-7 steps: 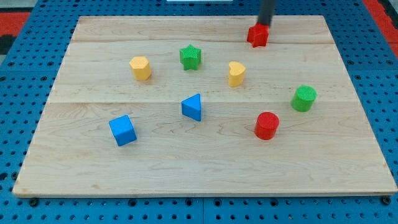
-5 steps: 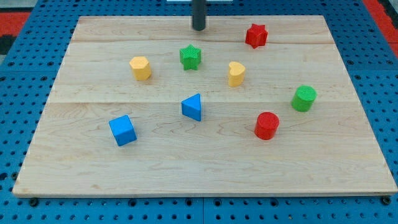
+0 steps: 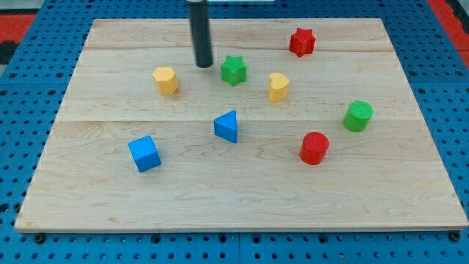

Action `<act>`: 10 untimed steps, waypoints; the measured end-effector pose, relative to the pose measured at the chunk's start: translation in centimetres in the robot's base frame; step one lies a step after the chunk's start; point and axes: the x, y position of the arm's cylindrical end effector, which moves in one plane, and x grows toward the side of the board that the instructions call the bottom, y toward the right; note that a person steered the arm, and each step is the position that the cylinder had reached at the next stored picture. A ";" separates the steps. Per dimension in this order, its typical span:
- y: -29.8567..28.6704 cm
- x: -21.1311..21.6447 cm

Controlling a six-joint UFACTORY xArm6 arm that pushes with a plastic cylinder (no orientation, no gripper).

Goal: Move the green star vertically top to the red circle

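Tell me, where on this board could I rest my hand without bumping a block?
Along the board's bottom strip, below the blue cube and red cylinder. The middle and top are crowded: my tip sits left of the green star.

1. We see a bright, evenly lit scene; the wooden board [image 3: 242, 198] shows its pale grain clearly with no dim corner.
2. Shadows are soft and short: the red cylinder [image 3: 314, 147] and the blue cube [image 3: 144, 153] each cast only a faint dark rim on the board right at their bases, which suggests diffuse light from above.
3. We find no strong glare on the board.
4. Focus is sharp across the board; block edges are crisp.
5. The dark rod above my tip [image 3: 204, 65] looks slightly soft along its edges.
6. The board's edges look straight, without evident bending.
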 end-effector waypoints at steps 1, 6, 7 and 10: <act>5.1 0.0; 0.9 2.4; -3.0 1.3; -2.8 -0.4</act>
